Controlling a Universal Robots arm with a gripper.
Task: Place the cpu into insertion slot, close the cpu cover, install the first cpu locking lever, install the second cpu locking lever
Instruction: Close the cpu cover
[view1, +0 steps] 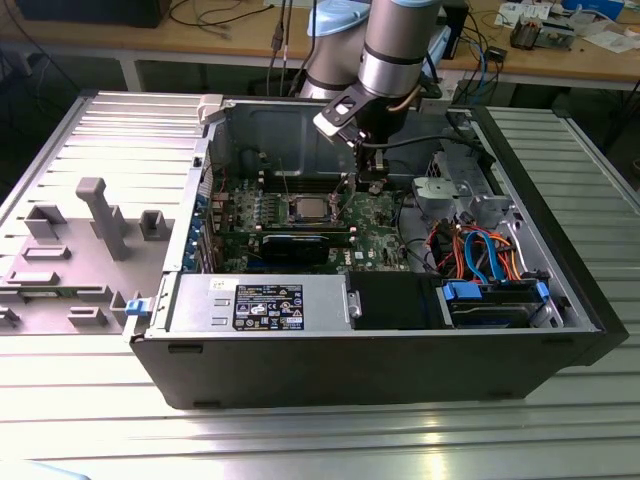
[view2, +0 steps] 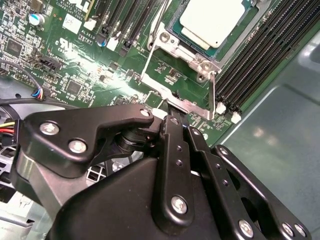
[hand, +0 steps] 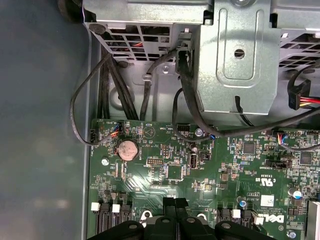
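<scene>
The cpu (view2: 214, 19), a square chip with a silvery top, lies in the insertion slot (view1: 310, 209) on the green motherboard. The cpu cover (view2: 172, 42), a silvery frame, stands open beside it. A thin metal lever (view2: 214, 95) stands up at the socket's left in the exterior view. My gripper (view2: 172, 116) is shut with nothing visibly between its black fingers (view2: 175, 150); its tips sit at the socket frame's edge. In the exterior view the gripper (view1: 372, 183) hangs just to that view's right of the socket. The first wrist view shows the gripper (hand: 175, 202) low over the board.
The open computer case (view1: 300, 375) stands on a ribbed metal table. Memory slots (view2: 260, 60) flank the socket. A black card (view1: 300, 245) lies in front of it. A drive cage (hand: 235, 60) with black cables (hand: 190, 100) and coloured cables (view1: 480, 255) stands to the exterior view's right.
</scene>
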